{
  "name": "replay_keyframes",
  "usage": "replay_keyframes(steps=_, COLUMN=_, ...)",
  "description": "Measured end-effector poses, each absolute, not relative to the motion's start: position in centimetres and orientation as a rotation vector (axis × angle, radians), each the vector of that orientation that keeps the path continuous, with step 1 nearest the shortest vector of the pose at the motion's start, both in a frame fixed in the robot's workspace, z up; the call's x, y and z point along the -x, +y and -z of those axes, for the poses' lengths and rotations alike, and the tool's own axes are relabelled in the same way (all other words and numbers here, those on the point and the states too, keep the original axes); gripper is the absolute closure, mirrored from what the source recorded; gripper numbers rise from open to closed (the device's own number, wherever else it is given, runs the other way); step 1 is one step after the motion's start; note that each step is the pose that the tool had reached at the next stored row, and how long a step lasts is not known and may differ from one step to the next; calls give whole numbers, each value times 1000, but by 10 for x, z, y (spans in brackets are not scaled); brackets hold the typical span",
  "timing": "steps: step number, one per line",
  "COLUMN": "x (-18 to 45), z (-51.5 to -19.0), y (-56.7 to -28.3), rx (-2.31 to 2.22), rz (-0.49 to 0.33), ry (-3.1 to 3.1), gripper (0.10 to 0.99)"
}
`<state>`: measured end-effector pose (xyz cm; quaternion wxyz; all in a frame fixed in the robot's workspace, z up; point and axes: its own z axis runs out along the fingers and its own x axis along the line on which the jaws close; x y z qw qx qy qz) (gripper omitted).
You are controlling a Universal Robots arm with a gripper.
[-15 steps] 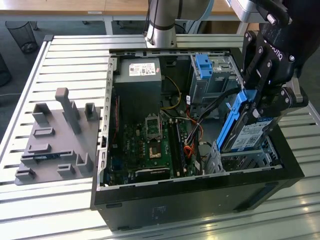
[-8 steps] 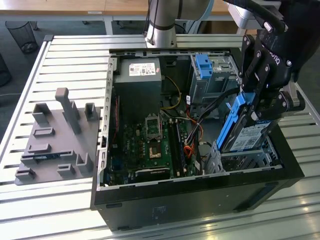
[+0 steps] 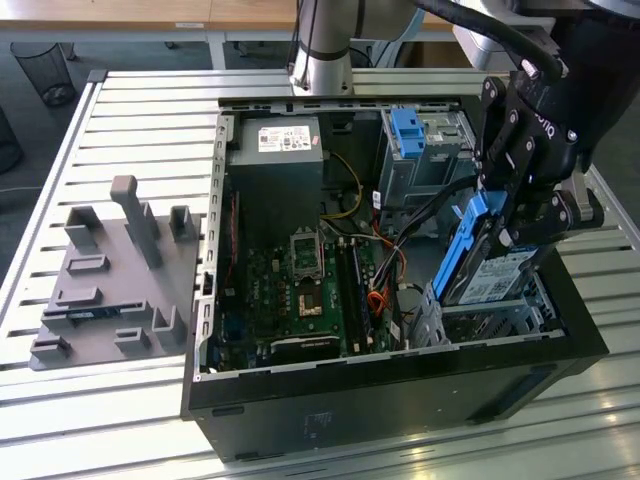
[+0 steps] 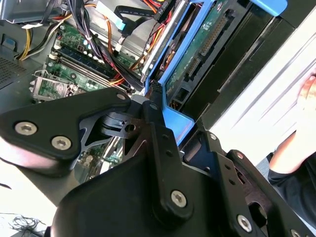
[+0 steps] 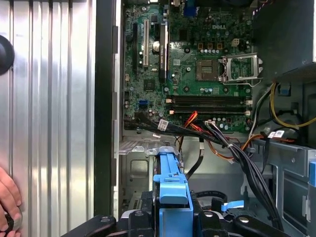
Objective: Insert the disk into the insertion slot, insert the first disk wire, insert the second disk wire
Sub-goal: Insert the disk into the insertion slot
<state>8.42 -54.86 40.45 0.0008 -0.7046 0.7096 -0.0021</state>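
Bright blue plastic is what jumps out here. That's the carrier around the disk (image 3: 497, 275), which sits steeply tilted at the front corner of the open computer case (image 3: 400, 385), on the exterior view's right. The black gripper (image 3: 525, 222) has its jaws closed in on the carrier's upper end, so the drive is held firmly between them. In the first wrist view the blue frame (image 5: 172, 182) sits right between the two black fingers. The disk's lower end is down at the open top of the insertion slot (image 3: 485, 322), the low perforated metal cage. The drive isn't lying flat in it, though, and I can't tell if it's actually touching the cage walls. In the second wrist view you can see the drive's green circuit-board underside (image 4: 207, 44) angled up past the gripper linkages. A bundle of black cables (image 5: 237, 153) and some orange wires (image 3: 378, 300) hang loose between the motherboard (image 3: 300, 290) and the cage. The taller grey cage with the blue tab (image 3: 410, 135) stands further back. The case rests on a slatted aluminium table (image 3: 130, 110), with a grey fixture plate (image 3: 110, 280) well off to the exterior view's left. A person's hand (image 5: 7, 197) rests on the table slats beside the case.
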Motion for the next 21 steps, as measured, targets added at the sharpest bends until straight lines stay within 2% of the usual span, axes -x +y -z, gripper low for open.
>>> replay_keyframes(steps=21, x=-84, z=-389, y=-549, rx=2212, rz=7, ry=2228, gripper=718)
